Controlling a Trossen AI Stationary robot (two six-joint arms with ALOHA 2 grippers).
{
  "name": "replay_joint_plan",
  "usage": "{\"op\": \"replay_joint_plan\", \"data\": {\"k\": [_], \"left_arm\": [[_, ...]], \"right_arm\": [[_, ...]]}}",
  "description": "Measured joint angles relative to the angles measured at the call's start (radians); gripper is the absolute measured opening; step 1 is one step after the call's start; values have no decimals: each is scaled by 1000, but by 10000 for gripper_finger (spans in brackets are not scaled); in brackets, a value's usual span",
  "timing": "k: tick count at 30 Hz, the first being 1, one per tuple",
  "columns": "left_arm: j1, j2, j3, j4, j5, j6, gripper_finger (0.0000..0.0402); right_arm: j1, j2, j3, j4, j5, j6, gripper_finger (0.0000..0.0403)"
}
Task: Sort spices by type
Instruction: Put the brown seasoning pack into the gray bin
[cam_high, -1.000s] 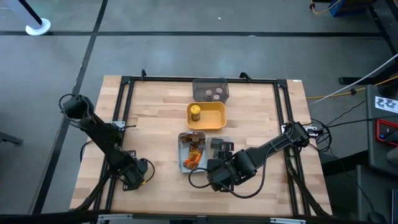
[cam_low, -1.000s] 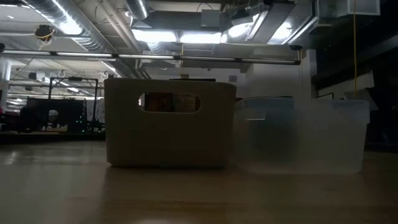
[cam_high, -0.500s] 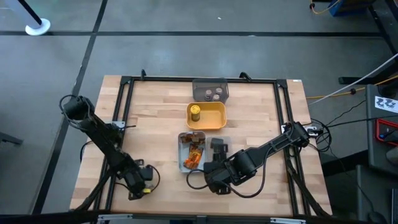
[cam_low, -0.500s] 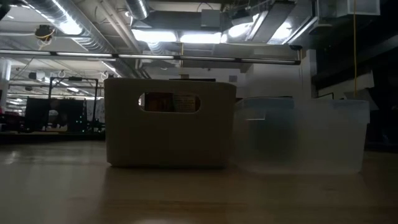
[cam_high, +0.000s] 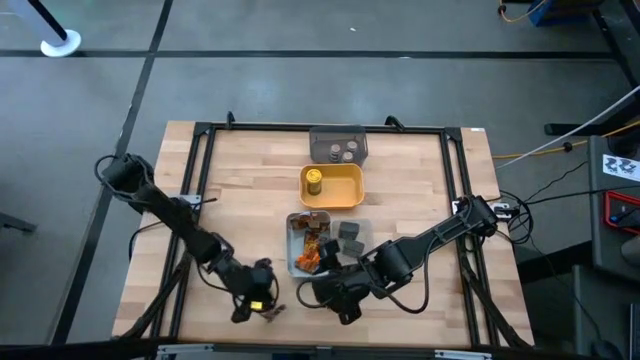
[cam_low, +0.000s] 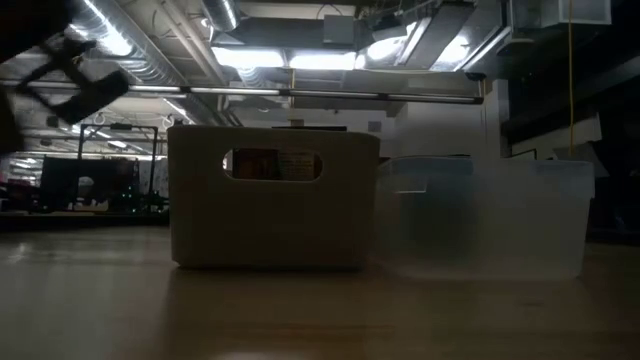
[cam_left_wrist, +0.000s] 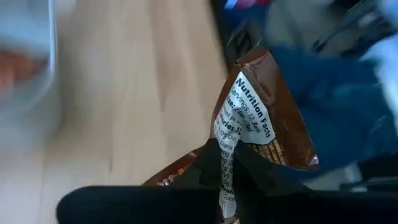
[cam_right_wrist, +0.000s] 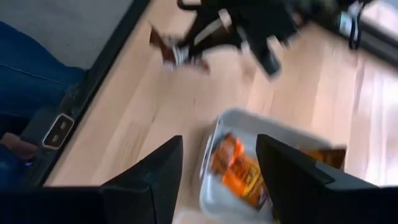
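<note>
My left gripper (cam_high: 258, 298) hovers over the near part of the table, left of the middle, shut on a brown foil spice packet (cam_left_wrist: 273, 106) with a white nutrition label. My right gripper (cam_high: 338, 300) is open just to its right, near the pale tray (cam_high: 293, 240), with nothing between its fingers. That tray holds orange packets (cam_right_wrist: 239, 171). Two dark cube boxes (cam_high: 350, 235) sit in the clear tray beside it. A yellow-lidded jar (cam_high: 314, 180) stands in the yellow tray (cam_high: 345, 190). Three small round jars (cam_high: 342, 152) are in the grey tray (cam_high: 338, 134). My left gripper pinches the brown packet between its two fingers at the edge nearest the wrist, on the white label strip (cam_left_wrist: 226, 163). The rest of the packet sticks out past the fingertips, creased. It is clear of the table.
The trays line up down the table's middle. A black frame (cam_high: 200, 180) runs along the left, right and far sides of the tabletop. In the low view a beige bin (cam_low: 270, 200) and a clear bin (cam_low: 485, 215) stand side by side. Bare wood lies left of the trays.
My left gripper has shut on the brown packet, then risen and swung toward the table's right along the near edge, tipping up from pointing down; the packet is lifted clear. My right gripper has turned at the wrist and shifted slightly toward the left.
</note>
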Motion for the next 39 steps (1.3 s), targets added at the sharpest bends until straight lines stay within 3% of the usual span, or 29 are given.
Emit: {"op": "replay_joint_plan", "data": {"k": [11,26,34,39], "left_arm": [[192,-2,2,343,201,141,5],[288,-2,2,461,282,76,8],[302,-2,2,485,309,67,8],[300,-2,2,488,313,71,5]], "right_arm": [[0,0,0,130,-72,-194,205],[-1,24,-12,180,-84,-352,205],[-2,60,-12,193,-12,-390,204],[-2,64,-12,195,1,-390,177]]}}
